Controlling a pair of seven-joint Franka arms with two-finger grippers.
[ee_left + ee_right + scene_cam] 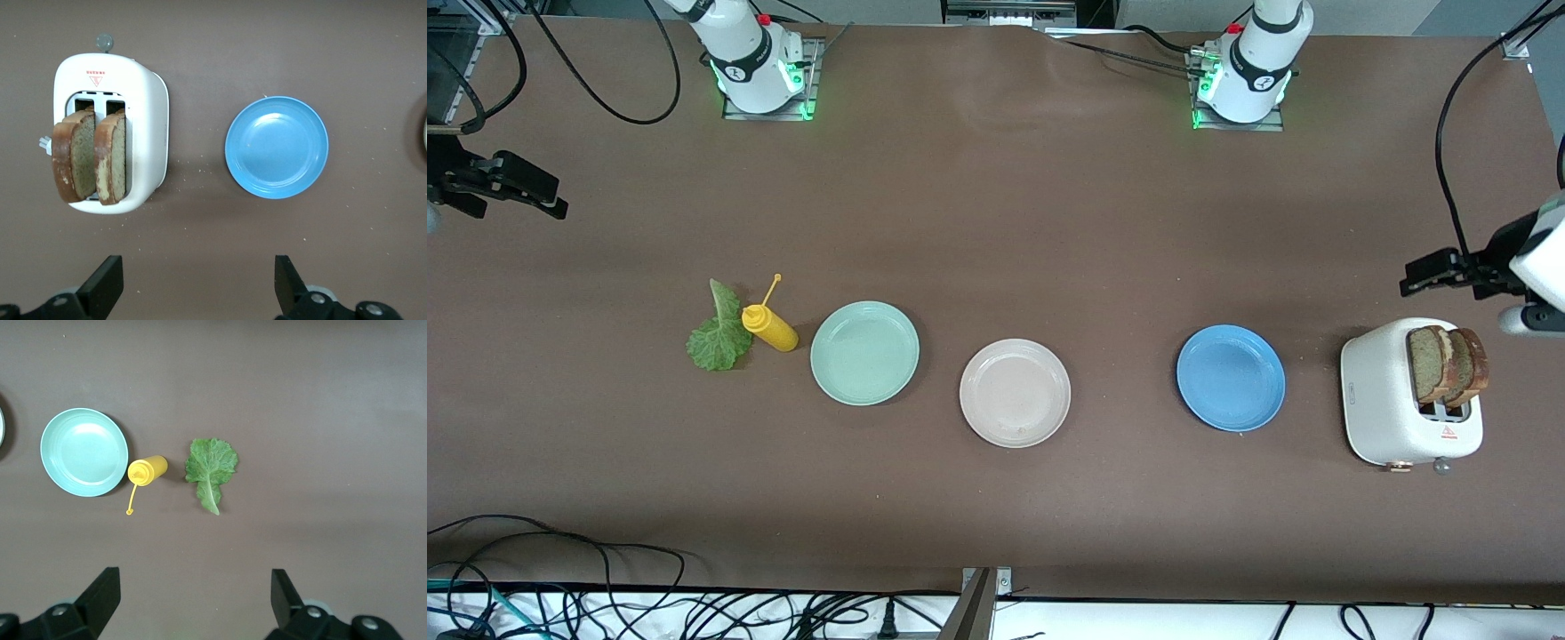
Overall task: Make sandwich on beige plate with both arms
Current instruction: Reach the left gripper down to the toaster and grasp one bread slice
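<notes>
Presently nothing is assembled: the beige plate (1015, 392) lies bare on the table (996, 222), between the mint-green plate (864, 352) and the blue plate (1231, 377).

Right arm: the right end effector (534, 188) hangs over its arm's end of the table, fingers apart and empty. Below and ahead of it lies the lettuce leaf (211, 468), flat, with the stem pointing back toward the end effector and the yellow squeeze bottle (148, 469) just beside the leaf. This arm is the nearer one to the leaf.

Left arm: the left end effector (1427, 270) hangs over the other end of the table, fingers likewise apart and empty. The white toaster (143, 120) stands near it, with two bread slices (90, 157) upright in the slots, broad faces parallel. This arm is the nearer one to the bread.

Judgement: each ingredient travels inward toward the beige plate. A slice probably needs a grip across its thin dimension; the end effector already looks aligned with that axis.
</notes>
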